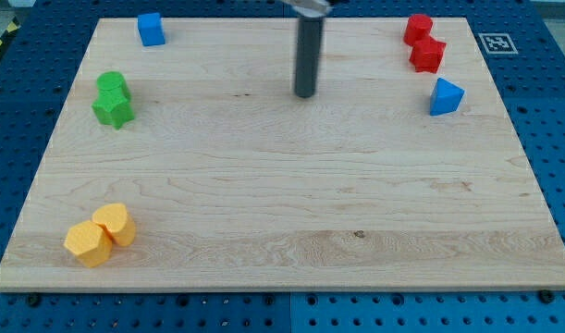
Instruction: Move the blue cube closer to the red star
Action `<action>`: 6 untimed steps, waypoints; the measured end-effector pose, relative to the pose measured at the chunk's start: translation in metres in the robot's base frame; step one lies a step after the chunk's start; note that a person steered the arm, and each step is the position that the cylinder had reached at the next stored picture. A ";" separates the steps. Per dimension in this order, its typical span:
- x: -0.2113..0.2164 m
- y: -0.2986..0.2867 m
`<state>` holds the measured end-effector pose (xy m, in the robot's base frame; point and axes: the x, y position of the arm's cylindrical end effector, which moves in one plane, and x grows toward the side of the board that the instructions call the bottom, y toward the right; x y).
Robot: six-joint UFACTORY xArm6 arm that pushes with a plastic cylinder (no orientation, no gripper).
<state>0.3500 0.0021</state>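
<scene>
The blue cube (151, 29) sits near the top left corner of the wooden board (282, 203). The red star (427, 55) lies near the top right, touching a red rounded block (417, 29) just above it. My tip (305, 93) rests on the board in the upper middle, far to the right of the blue cube and well to the left of the red star, touching no block.
A blue triangular block (446, 97) lies below the red star. A green rounded block (111, 85) and a green star (114, 110) sit at the left. Two yellow blocks (101, 235) lie at the bottom left. A marker tag (495, 43) is off the board's top right.
</scene>
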 end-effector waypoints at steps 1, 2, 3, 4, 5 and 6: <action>-0.016 -0.074; -0.034 -0.144; -0.058 -0.217; -0.094 -0.272; -0.124 -0.281; -0.125 -0.281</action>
<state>0.2251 -0.2788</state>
